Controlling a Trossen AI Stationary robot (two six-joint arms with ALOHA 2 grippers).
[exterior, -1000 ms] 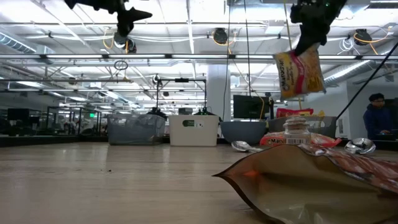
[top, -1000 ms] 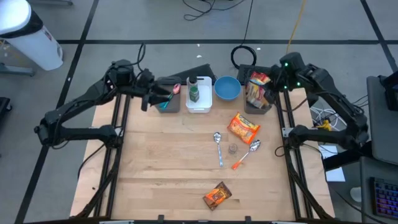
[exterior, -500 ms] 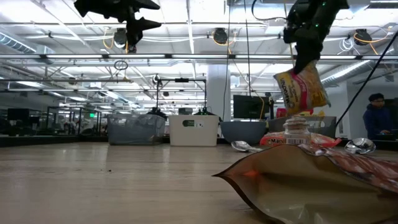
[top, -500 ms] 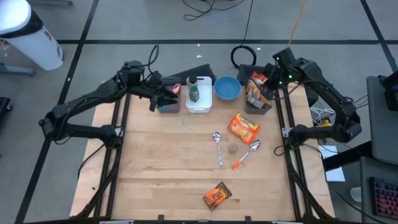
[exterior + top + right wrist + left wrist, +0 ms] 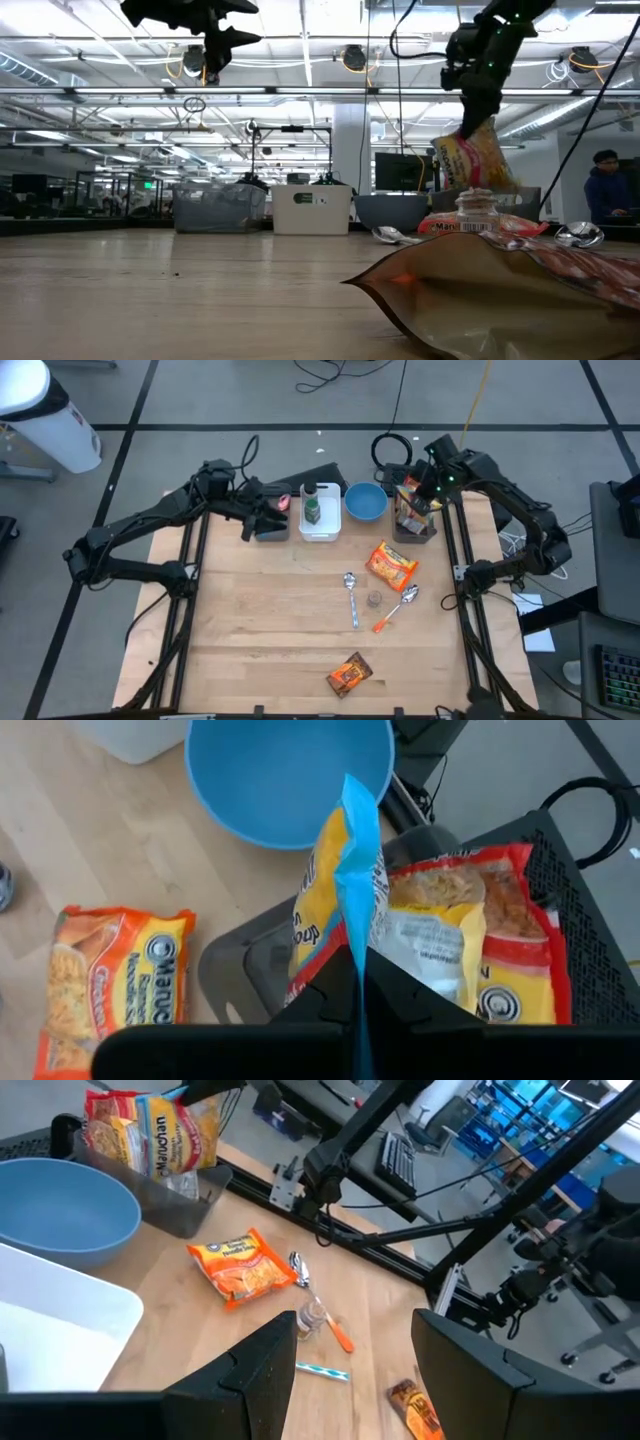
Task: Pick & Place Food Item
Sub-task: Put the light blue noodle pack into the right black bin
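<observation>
Our right gripper (image 5: 352, 982) pinches a noodle packet (image 5: 335, 890) by its edge, just above the bin (image 5: 417, 528) w/ other packets. Risk: it snags them & tips out. Left gripper (image 5: 345, 1370) open, near back bins.

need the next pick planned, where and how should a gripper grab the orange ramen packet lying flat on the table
Probably from straight above. The orange ramen packet lies flat on the wooden table, so its faces give no purchase. Pinch across one crimped end seam, preferably the one away from the gray bin, fingers straddling the thin edge. The spoon lies close by, so come down clear of it.
</observation>
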